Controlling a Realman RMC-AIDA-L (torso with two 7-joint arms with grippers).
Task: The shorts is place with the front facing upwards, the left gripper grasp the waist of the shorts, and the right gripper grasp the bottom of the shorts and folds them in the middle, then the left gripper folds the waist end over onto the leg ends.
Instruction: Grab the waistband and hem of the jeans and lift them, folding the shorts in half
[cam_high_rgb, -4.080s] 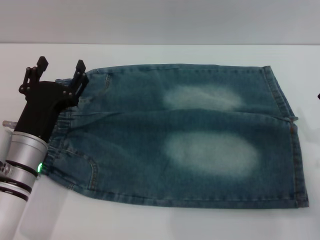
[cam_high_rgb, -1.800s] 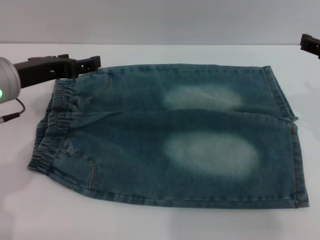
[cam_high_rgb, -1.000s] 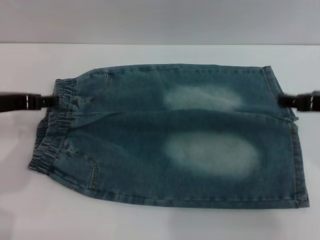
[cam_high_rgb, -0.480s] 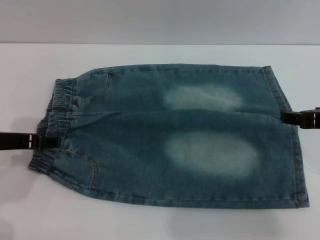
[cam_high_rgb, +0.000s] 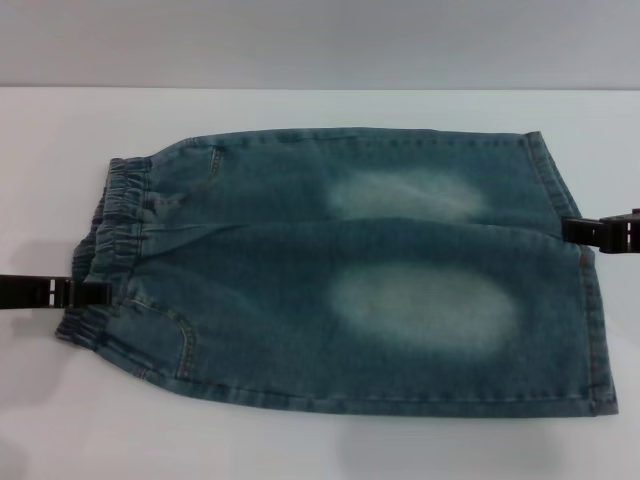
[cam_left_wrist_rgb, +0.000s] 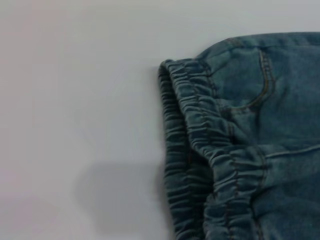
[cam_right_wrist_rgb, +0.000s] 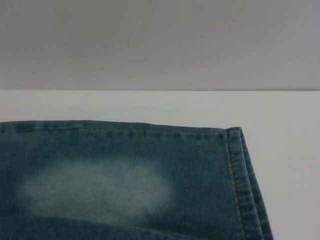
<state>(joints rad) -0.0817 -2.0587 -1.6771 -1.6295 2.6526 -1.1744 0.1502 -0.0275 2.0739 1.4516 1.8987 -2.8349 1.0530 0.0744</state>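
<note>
Blue denim shorts (cam_high_rgb: 350, 270) lie flat on the white table, with the elastic waist (cam_high_rgb: 110, 240) at the left and the leg ends (cam_high_rgb: 580, 290) at the right. My left gripper (cam_high_rgb: 95, 293) reaches in low from the left edge, and its tip meets the waistband near the front corner. From the right edge, my right gripper (cam_high_rgb: 570, 230) comes in with its tip at the leg hem, about midway along it. The gathered waistband (cam_left_wrist_rgb: 210, 150) runs down the middle of the left wrist view. The far hem corner (cam_right_wrist_rgb: 235, 135) shows in the right wrist view.
The white table (cam_high_rgb: 320, 440) extends around the shorts on all sides. A grey wall (cam_high_rgb: 320, 40) runs behind its far edge. Nothing else lies on the surface.
My left gripper has slid along the waistband toward the near edge of the table and now sits lower at the waist. My right gripper has come in and down to the leg hem.
</note>
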